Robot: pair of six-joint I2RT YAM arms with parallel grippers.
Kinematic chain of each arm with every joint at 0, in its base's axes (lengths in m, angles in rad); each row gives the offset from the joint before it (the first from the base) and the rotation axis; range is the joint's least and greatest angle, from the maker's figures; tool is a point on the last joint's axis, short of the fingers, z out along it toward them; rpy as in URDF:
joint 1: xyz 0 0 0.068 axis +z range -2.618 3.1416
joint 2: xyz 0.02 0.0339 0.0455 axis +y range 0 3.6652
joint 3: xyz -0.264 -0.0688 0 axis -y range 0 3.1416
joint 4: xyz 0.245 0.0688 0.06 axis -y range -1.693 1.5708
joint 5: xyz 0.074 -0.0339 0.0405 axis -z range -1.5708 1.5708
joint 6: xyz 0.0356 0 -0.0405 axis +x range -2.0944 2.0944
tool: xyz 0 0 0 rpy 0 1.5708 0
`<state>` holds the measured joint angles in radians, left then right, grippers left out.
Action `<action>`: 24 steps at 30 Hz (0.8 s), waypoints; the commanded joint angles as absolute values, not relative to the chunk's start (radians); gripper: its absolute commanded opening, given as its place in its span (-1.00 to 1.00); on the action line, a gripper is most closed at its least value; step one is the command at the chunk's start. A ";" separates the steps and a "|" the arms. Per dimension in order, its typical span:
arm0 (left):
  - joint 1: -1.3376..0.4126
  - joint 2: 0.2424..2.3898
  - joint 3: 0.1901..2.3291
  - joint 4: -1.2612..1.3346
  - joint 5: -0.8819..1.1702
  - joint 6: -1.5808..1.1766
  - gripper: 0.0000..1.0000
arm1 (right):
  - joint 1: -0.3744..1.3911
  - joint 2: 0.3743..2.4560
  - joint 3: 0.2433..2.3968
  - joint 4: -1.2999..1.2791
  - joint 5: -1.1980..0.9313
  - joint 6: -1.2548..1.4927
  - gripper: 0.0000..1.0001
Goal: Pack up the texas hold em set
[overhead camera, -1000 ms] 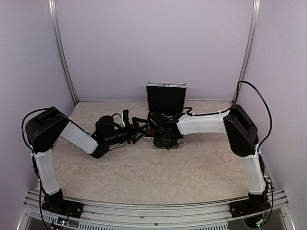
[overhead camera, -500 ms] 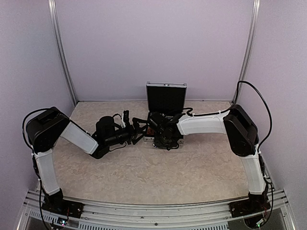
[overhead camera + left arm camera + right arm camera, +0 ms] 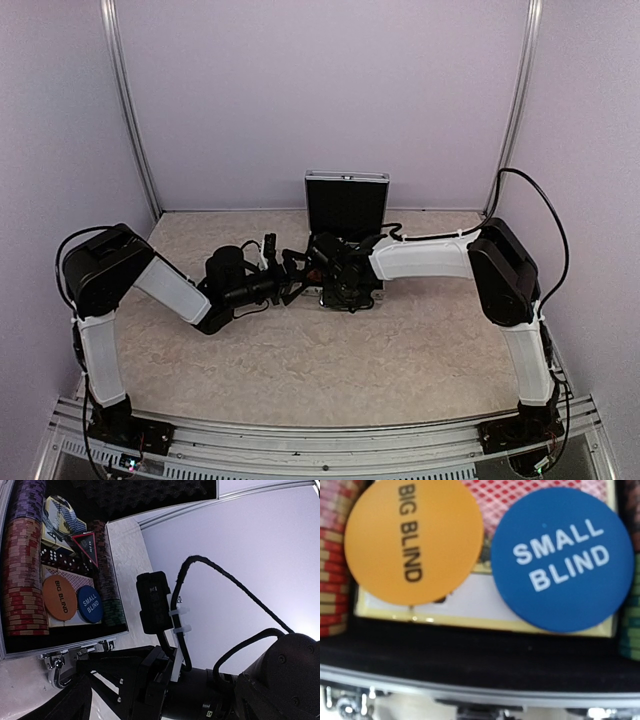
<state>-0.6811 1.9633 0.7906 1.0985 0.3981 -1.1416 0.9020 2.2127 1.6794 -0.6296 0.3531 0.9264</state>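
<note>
The silver briefcase [image 3: 346, 205] stands open at the back middle of the table, its black lid upright. The left wrist view shows its tray [image 3: 60, 645] with red chip rows [image 3: 20, 580], card decks, a dark triangular marker [image 3: 86, 545], an orange BIG BLIND disc [image 3: 59, 597] and a blue SMALL BLIND disc [image 3: 90, 603]. The right wrist view is close above the orange disc [image 3: 412, 540] and the blue disc [image 3: 562, 557], which lie on a card deck; its own fingers do not show. My right gripper [image 3: 338, 283] is nearly shut on the case's front handle. My left gripper [image 3: 290, 272] is at the tray's left side and looks open.
The case's front rim [image 3: 470, 692] and a latch [image 3: 55, 662] face the arms. The right arm's wrist hangs over the tray. Lilac walls close in the marbled table [image 3: 330, 360] on three sides.
My left arm has moved a little to the right, toward the case. My right arm has stayed over the tray.
</note>
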 commanded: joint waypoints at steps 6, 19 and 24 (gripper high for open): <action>-0.698 2.024 0.837 1.193 0.435 -1.155 0.98 | 0.896 2.119 1.743 -0.735 0.424 0.911 -0.75; -0.699 2.108 0.881 1.194 0.441 -1.161 0.98 | 0.892 2.100 1.805 -0.757 0.450 0.888 -0.76; -0.702 2.133 0.887 1.199 0.444 -1.165 0.98 | 0.883 2.101 1.831 -0.762 0.459 0.873 -0.76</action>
